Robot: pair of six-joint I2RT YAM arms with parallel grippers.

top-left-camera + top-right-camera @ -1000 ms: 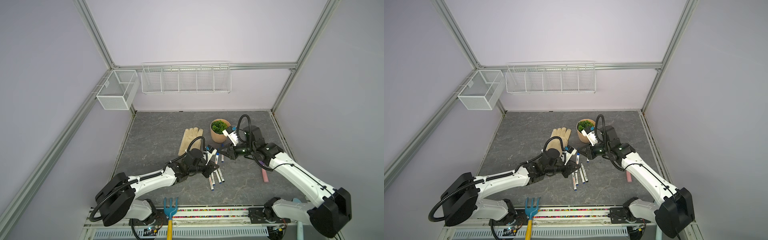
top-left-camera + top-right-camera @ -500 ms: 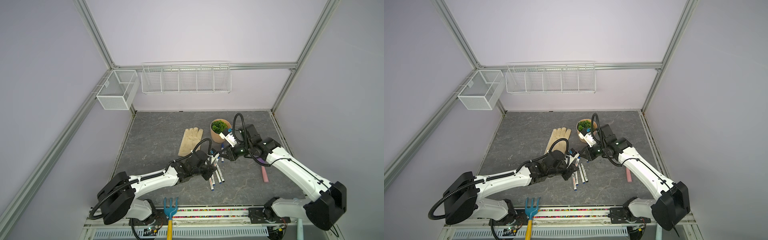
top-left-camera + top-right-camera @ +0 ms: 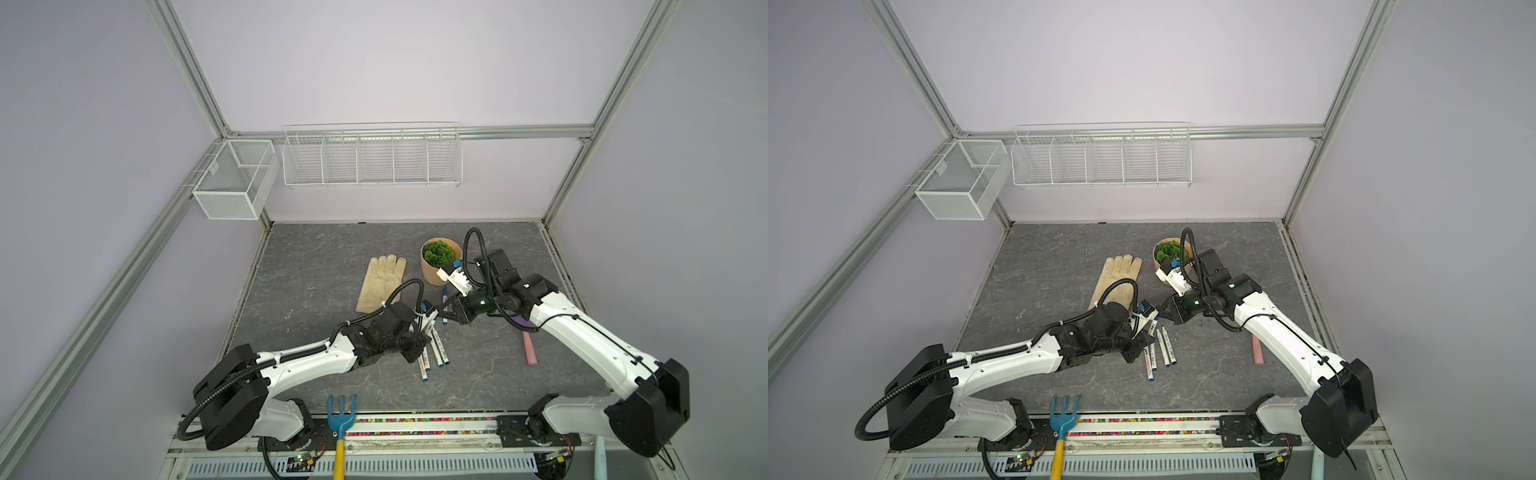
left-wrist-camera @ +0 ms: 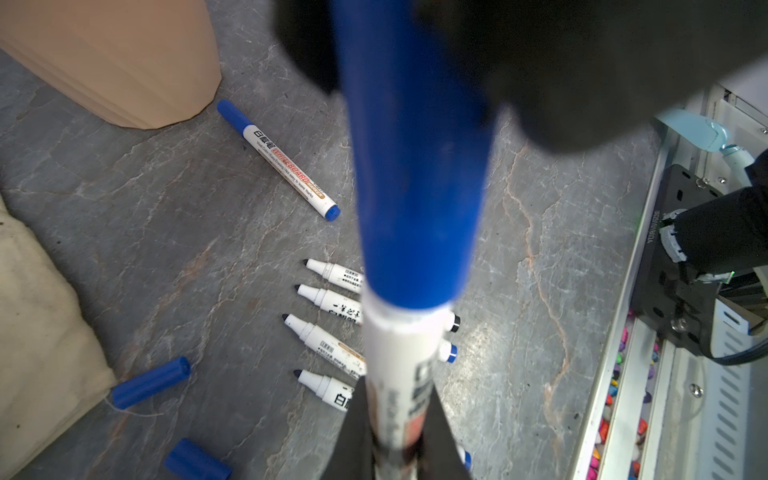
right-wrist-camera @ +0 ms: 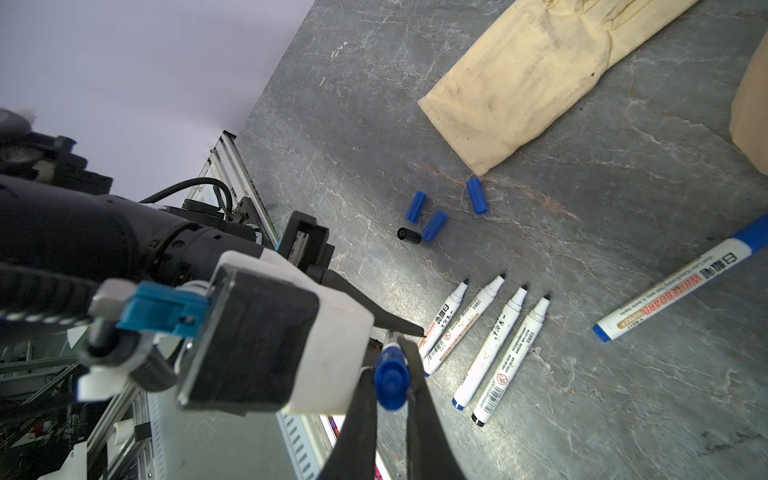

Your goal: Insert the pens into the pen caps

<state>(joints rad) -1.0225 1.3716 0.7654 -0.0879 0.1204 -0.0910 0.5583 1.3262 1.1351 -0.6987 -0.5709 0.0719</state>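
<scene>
A white whiteboard marker pen [image 4: 401, 365] is held in the air between 2 robot arms, above a grey stone-look tabletop [image 4: 540, 249]. L gripper [image 4: 395, 432] is clamped on the pen's printed barrel. A blue pen cap [image 4: 415, 166] sits over the pen's tip end, its rim meeting the barrel's white shoulder. R gripper [image 5: 387, 361] is pinched tight on that cap. Can't tell if the cap is pushed fully home. In both top views the 2 grippers meet nose to nose near the table's middle.

Below the held pen, 4 uncapped pens [image 5: 490, 345] lie side by side in a row, dark tips all pointing the same way. 1 capped pen [image 5: 681, 286] lies apart from the row, near a tan plant pot [image 3: 432, 272] w/ green leaves. 3 loose blue caps [image 5: 434, 226] and 1 black cap [image 5: 409, 235] lie close together, just beside the cuff end of a cream work glove [image 5: 540, 75].

A pink stick [image 3: 528, 349] lies on the table's right side, near the R arm. A blue garden fork [image 3: 341, 417] w/ yellow handle rests at the front edge.
</scene>
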